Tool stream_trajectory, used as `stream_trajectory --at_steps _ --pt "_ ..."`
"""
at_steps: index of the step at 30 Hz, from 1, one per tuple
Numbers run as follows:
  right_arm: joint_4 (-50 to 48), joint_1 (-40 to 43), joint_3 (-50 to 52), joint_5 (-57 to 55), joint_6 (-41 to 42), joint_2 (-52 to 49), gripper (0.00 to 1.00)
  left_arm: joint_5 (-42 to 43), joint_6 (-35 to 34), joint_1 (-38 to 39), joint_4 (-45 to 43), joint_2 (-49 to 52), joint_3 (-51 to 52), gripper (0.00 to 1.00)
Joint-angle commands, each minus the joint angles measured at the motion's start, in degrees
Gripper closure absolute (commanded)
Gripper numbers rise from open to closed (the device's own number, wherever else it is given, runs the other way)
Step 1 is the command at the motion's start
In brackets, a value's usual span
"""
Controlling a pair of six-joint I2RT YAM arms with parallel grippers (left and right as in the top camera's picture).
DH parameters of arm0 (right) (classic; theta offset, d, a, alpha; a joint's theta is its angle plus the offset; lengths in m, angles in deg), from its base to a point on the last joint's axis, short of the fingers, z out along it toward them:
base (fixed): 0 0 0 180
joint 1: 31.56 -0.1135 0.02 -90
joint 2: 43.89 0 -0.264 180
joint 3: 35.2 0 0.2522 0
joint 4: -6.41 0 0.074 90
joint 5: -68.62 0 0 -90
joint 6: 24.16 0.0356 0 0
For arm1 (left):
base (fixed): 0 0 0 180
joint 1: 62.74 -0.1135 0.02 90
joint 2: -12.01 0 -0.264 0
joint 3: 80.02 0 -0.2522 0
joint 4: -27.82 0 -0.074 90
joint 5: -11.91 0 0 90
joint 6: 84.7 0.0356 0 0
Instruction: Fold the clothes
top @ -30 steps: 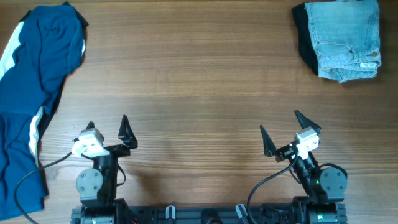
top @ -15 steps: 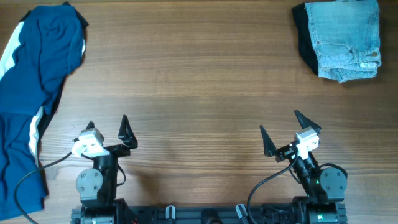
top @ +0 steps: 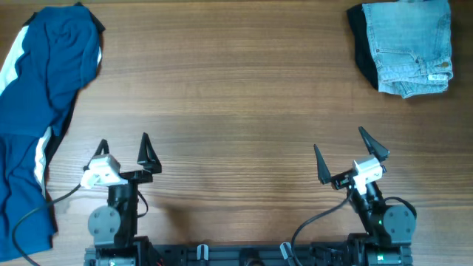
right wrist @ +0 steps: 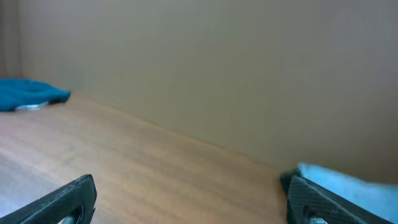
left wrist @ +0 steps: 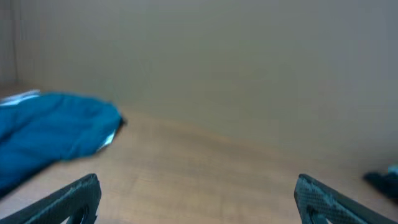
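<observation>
The clothes lie at two corners of the wooden table [top: 236,89]. A dark-blue garment [top: 41,111] with a white stripe sprawls unfolded down the left edge, and it shows as a blue heap [left wrist: 53,134] far left in the left wrist view. Folded pale-blue jeans [top: 412,46] rest on a dark cloth [top: 362,48] at the far right corner. My left gripper [top: 123,140] stands open near the front edge, right of the blue garment and touching nothing. My right gripper [top: 339,140] is open too, well in front of the jeans [right wrist: 348,179].
A black cable [top: 33,214] loops from the left gripper over the lower part of the blue garment. The arm bases [top: 244,255] line the front edge. Bare wood lies between the two piles.
Both grippers have shifted slightly: the left one rose a little, the right one moved a bit to the right. The clothes have not moved.
</observation>
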Motion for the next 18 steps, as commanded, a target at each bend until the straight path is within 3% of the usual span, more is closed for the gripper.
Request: stream_trajectory --at_steps 1,5,11,14,18 --pt "-6.86 0.2 -0.26 2.86 0.44 -2.67 0.0 2.89 0.9 0.26 -1.97 -0.2 -1.01 0.0" --pt "-10.86 0.2 -5.49 4.28 0.26 -12.98 0.0 2.67 0.94 0.26 2.25 4.22 -6.58 0.0" --pt "-11.15 0.2 -21.14 11.91 -4.42 -37.03 0.0 2.69 0.94 0.26 4.61 18.45 -17.94 0.0" --pt "-7.76 0.2 -30.14 16.59 -4.31 -48.04 0.0 2.69 0.94 0.26 6.49 26.86 -25.27 0.0" --pt "1.73 0.2 -44.35 21.97 -4.28 -61.96 0.0 2.67 1.42 0.26 16.17 39.17 -38.27 0.0"
